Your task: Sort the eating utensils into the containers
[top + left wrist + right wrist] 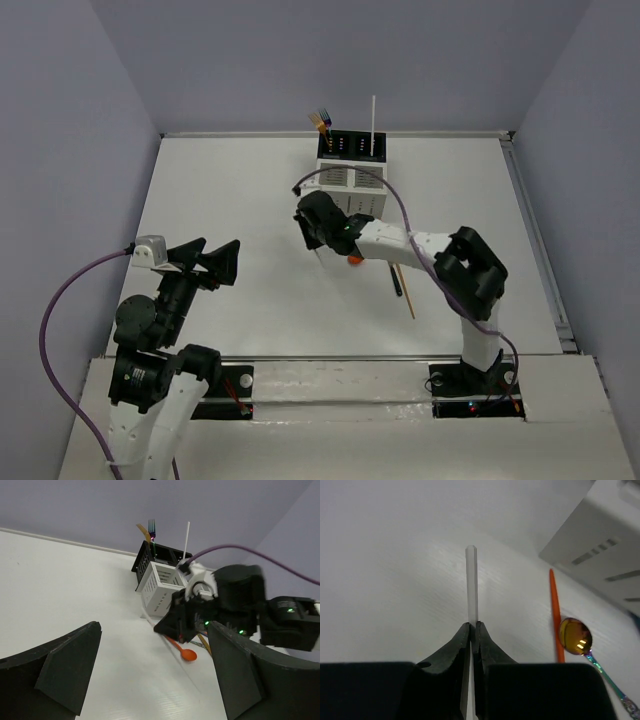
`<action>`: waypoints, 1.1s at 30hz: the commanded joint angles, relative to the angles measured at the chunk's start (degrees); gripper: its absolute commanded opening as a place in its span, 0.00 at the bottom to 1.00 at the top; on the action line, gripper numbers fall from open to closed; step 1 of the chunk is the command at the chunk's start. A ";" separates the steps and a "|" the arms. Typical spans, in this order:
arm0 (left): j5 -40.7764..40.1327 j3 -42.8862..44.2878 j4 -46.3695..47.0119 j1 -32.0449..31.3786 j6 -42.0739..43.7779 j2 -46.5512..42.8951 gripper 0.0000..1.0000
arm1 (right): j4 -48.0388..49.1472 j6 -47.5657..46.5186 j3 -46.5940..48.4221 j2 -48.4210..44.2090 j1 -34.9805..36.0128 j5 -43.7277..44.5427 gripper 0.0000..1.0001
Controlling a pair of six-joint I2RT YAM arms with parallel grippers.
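Right gripper — jaws pinched to a sliver on a white stick, which runs out toward 12 o'clock in the wrist view, over the surface. At its 3 o'clock: orange spoon and iridescent spoon, lying side by side. Caddy near, at 2 o'clock; its far black compartments hold forks and a second white stick, upright. Left gripper — jaws wide, holding nothing, well apart at about 9 o'clock of the right one in the top view.
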 commanded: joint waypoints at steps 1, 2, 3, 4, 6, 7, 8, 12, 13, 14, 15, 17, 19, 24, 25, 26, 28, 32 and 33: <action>0.54 0.52 2.74 0.28 0.65 0.84 0.99 | 16.83 -0.35 -1.77 -13.13 -2.51 -1.36 0.07; 0.54 0.52 2.65 0.28 0.65 0.84 0.99 | 19.54 -0.26 -2.12 -14.27 -3.21 -1.71 0.07; 0.62 0.52 2.65 0.28 0.65 0.93 0.99 | 20.96 -0.35 -2.47 -16.20 -4.95 -1.71 0.07; 0.71 0.52 2.73 0.28 0.65 1.10 0.99 | 22.20 -0.44 -2.39 -16.83 -6.02 -1.19 0.07; 0.89 0.43 2.74 0.28 0.73 1.28 0.99 | 26.15 -0.79 -2.30 -17.89 -9.87 -0.49 0.07; 0.89 0.43 2.74 0.28 0.73 1.54 0.99 | 27.73 -0.79 -2.13 -18.32 -11.37 -0.48 0.07; 0.98 0.43 2.74 0.28 0.82 1.63 0.99 | 30.09 -0.61 -1.78 -18.24 -12.95 -0.66 0.07; 1.33 0.51 2.74 0.28 0.82 2.59 0.99 | 35.11 -0.61 2.34 -15.36 -20.08 -0.83 0.07; 1.33 0.52 2.74 0.28 0.91 2.86 0.99 | 36.52 -0.96 3.23 -14.38 -22.26 -0.40 0.07; 1.41 0.52 2.74 0.28 1.00 3.12 0.99 | 38.71 -1.14 5.41 -12.02 -23.33 -0.39 0.07; 1.42 0.52 2.74 0.28 1.00 3.21 0.99 | 39.60 -1.31 6.74 -10.70 -24.39 -0.48 0.07; 1.33 0.60 2.74 0.28 1.00 3.74 0.99 | 42.05 -2.71 11.47 -6.14 -26.84 -0.31 0.07; 1.33 0.60 2.91 0.28 1.17 4.52 0.99 | 42.69 -3.77 15.61 -2.70 -28.34 -1.01 0.07; 1.50 0.60 2.91 0.90 1.35 5.41 0.99 | 42.25 -6.67 27.92 6.62 -31.95 -1.36 0.07; 1.59 0.52 3.00 1.51 1.35 5.50 0.99 | 42.25 -7.29 31.07 9.24 -31.95 -1.27 0.07; 1.68 0.43 3.00 1.51 1.26 5.58 0.99 | 43.03 -8.86 32.40 10.49 -31.95 -0.93 0.07; 1.68 0.52 2.91 2.04 1.26 5.93 0.99 | 43.21 -10.44 35.82 12.95 -32.48 -1.01 0.07; 1.77 0.60 2.91 2.04 1.44 6.72 0.99 | 46.02 -12.65 37.24 17.52 -32.48 -1.80 0.07; 1.77 0.60 2.91 2.04 1.44 6.81 0.99 | 46.55 -12.92 37.34 18.14 -32.48 -1.80 0.07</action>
